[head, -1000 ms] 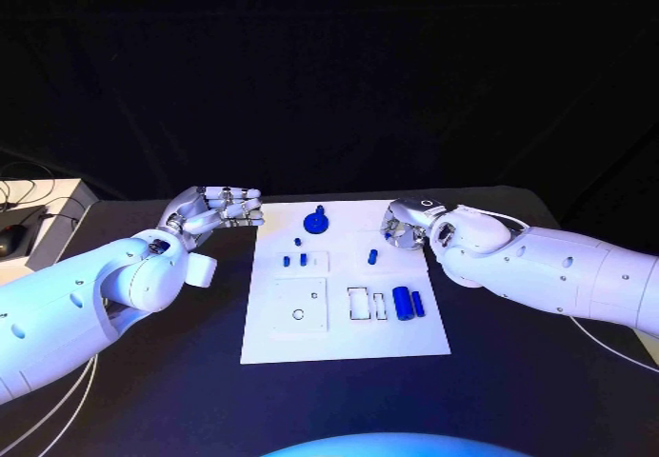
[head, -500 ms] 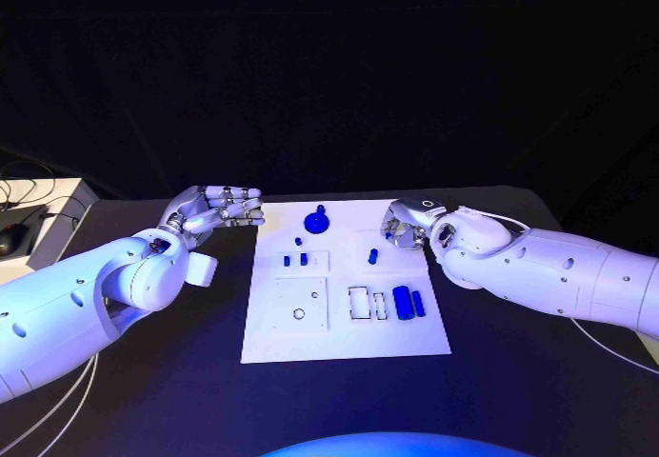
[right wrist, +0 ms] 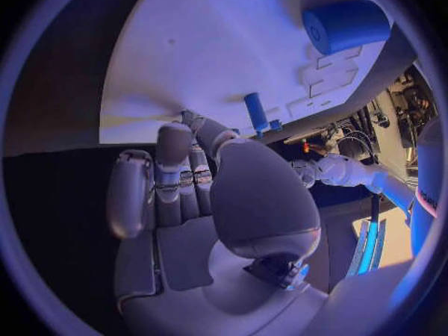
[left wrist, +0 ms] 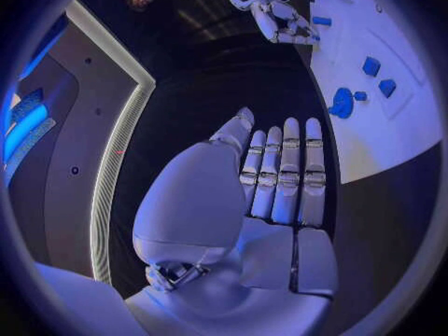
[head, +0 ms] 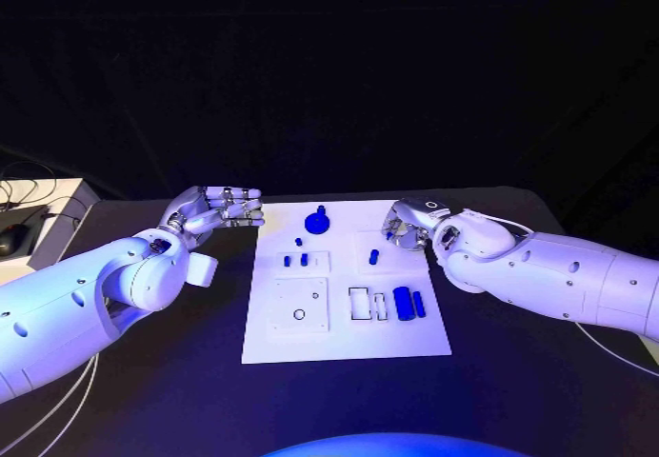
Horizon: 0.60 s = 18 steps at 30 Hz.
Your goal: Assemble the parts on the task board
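Observation:
The white task board (head: 344,328) lies in the middle of the black table. On it are a round blue knob (head: 317,223), a short blue peg (head: 373,255), some small blue pieces (head: 295,259) and a blue cylinder (head: 401,302). My left hand (head: 220,209) hovers off the board's far left corner, fingers nearly straight, holding nothing (left wrist: 280,179). My right hand (head: 406,229) sits at the board's far right edge with fingers curled and nothing in them (right wrist: 187,187). The peg (right wrist: 254,112) stands just beyond its fingertips, and the cylinder (right wrist: 346,24) lies farther off.
A thin blue bar (head: 417,303) lies beside the cylinder, next to white slotted recesses (head: 360,303). A square white plate with a hole (head: 300,307) lies on the board's left half. A pale box with cables (head: 28,228) stands at the table's far left.
My right forearm has eased slightly outward. Both hands and the parts on the board stay where they were.

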{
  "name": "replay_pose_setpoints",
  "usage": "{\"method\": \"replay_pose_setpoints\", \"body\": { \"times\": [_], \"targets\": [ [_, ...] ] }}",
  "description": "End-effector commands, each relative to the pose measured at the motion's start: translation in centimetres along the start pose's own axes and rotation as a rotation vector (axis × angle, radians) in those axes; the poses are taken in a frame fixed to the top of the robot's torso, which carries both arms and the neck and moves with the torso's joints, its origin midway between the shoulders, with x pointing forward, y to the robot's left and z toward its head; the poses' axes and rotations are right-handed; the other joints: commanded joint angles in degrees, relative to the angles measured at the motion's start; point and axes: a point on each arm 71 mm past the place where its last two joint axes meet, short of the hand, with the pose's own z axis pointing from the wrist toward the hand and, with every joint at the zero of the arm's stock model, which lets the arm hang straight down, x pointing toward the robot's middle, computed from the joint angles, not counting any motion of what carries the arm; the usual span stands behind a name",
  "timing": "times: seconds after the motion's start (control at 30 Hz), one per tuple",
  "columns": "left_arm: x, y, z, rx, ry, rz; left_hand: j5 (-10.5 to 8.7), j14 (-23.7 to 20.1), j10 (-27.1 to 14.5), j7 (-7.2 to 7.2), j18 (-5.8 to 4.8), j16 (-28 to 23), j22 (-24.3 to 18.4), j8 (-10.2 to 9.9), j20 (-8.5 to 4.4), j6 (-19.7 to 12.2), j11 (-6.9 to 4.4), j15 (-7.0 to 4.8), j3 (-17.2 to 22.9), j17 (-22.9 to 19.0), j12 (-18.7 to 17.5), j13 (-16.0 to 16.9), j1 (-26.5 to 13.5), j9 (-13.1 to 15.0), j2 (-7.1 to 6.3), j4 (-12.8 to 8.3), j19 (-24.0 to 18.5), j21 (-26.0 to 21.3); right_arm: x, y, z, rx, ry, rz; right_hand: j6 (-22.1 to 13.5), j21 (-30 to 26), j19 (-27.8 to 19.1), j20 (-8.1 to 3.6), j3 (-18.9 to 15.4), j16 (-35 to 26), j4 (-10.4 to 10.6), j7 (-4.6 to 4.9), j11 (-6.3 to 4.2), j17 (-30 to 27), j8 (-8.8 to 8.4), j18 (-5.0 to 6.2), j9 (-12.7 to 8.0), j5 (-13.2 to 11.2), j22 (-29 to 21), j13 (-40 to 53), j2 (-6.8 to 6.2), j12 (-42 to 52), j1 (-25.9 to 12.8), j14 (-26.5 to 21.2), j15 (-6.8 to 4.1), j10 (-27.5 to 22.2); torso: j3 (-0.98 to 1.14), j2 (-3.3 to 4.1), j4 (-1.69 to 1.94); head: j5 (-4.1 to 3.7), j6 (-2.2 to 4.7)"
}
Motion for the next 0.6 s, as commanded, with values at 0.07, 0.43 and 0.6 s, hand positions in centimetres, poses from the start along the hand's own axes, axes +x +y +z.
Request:
{"method": "replay_pose_setpoints", "body": {
  "times": [0.07, 0.43, 0.6],
  "targets": [
    [0.1, -0.1, 0.0, 0.013, 0.014, -0.003, 0.11, 0.1, 0.0, 0.19, -0.37, 0.0, 0.0, 0.0, -0.16, 0.4, 0.24, -0.03, 0.0, 0.1, -0.2, -0.1, 0.2, 0.0, -0.23, -0.1, 0.1, 0.2, -0.6, 0.2, -0.3, -0.001, -0.049, 0.037, 0.4, 0.3, 4.7, -0.33, 0.0, 0.4, -0.2, 0.25, -0.35, -0.3, 0.0, -0.61, 0.1, 0.1, 6.2, 0.1, 0.28, 0.2, -0.2, -0.3, -0.02, 0.7, 0.02, 0.02, -0.05, 0.09, 0.04],
    [-0.1, 0.1, 0.1, 0.009, 0.008, -0.001, 0.14, 0.1, -0.2, 0.2, -0.38, 0.0, -0.1, 0.0, -0.14, 0.3, 0.27, -0.02, 0.1, 0.1, -0.2, -0.1, 0.1, 0.0, -0.24, -0.2, 0.1, 0.2, -3.0, 0.6, -1.2, 0.0, -0.101, 0.149, 0.4, 0.4, 4.7, -0.41, 0.1, 0.6, -0.3, 0.48, -0.23, -0.6, 0.0, -0.53, 0.1, 0.4, 6.3, 0.0, 0.15, 0.2, -0.2, -0.4, -0.09, 0.7, -0.02, -0.15, -0.12, 0.36, 0.28],
    [-0.2, 0.2, 0.0, 0.007, 0.006, -0.001, 0.14, 0.1, -0.2, 0.2, -0.38, 0.0, -0.1, 0.0, -0.14, 0.3, 0.27, -0.02, 0.1, 0.1, -0.2, -0.1, 0.1, 0.0, -0.24, -0.2, 0.1, 0.2, -3.6, 2.0, -1.7, -0.032, -0.101, 0.2, 0.3, 0.3, 4.7, -0.42, 0.2, 0.7, -0.3, 0.57, -0.18, -0.8, -0.01, -0.44, 0.1, 0.5, 6.3, 0.0, 0.16, 0.2, -0.2, -0.6, -0.12, 0.6, -0.04, -0.16, -0.29, 1.04, 0.38]
  ]
}}
